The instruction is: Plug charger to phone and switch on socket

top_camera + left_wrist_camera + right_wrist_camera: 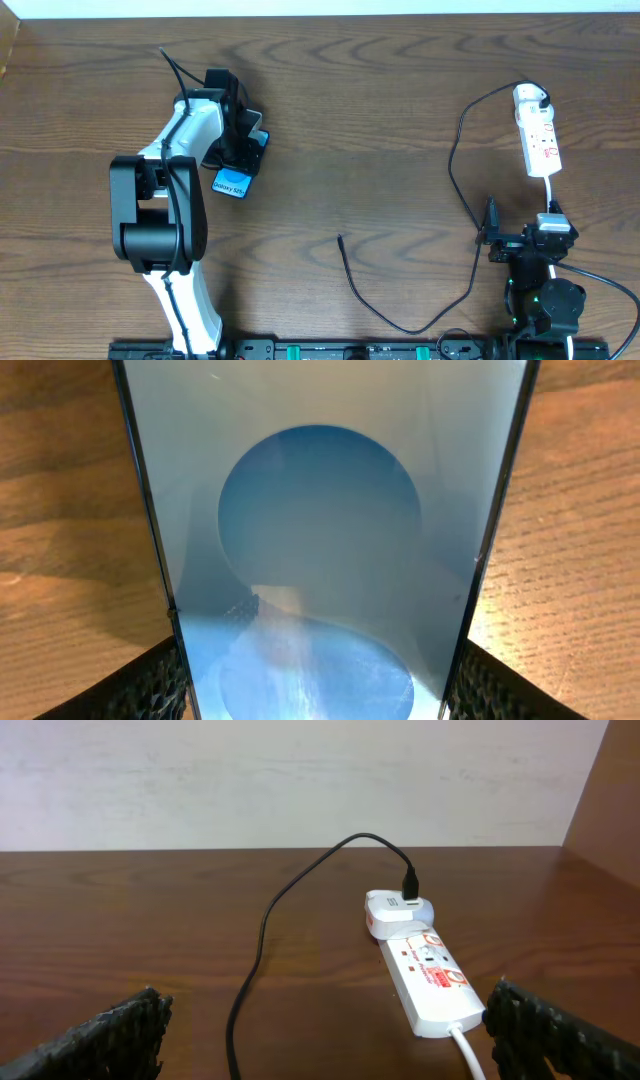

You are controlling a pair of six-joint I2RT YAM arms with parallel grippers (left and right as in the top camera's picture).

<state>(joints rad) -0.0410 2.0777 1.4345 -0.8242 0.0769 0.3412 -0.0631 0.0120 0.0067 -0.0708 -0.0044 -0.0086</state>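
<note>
The phone (232,183), blue-screened with "Galaxy S25" text, lies at the left of the table under my left gripper (238,135). In the left wrist view the phone (320,530) fills the space between both fingers of the left gripper (320,685), which touch its black edges. The white socket strip (540,140) lies at the far right. The charger cable (455,160) runs from its plug block (528,97) to a free tip (341,238) at table centre. My right gripper (522,238) is open and empty just short of the strip (425,975).
The right wrist view shows the right gripper (325,1040), the cable (262,930), the white plug block (395,910), the strip's white lead and a pale wall behind the table. A wooden panel stands at the right edge.
</note>
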